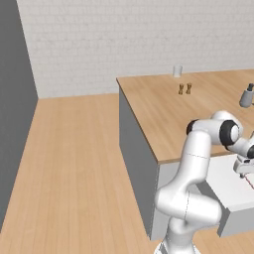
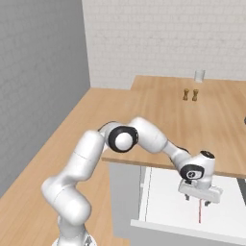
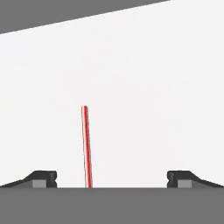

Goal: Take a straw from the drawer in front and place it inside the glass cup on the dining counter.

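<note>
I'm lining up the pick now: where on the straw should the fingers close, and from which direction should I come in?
Take the straw near its middle, coming straight down from above. It lies flat on the white floor of the open drawer, so only a top approach seems workable. The gripper hangs open over it, the straw left of centre between the fingertips; shifting to centre it first is probably wise, since it is very thin.

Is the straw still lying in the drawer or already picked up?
Lying in the drawer: the straw rests flat on its white floor, between the open hand's fingertips, ungripped.
</note>
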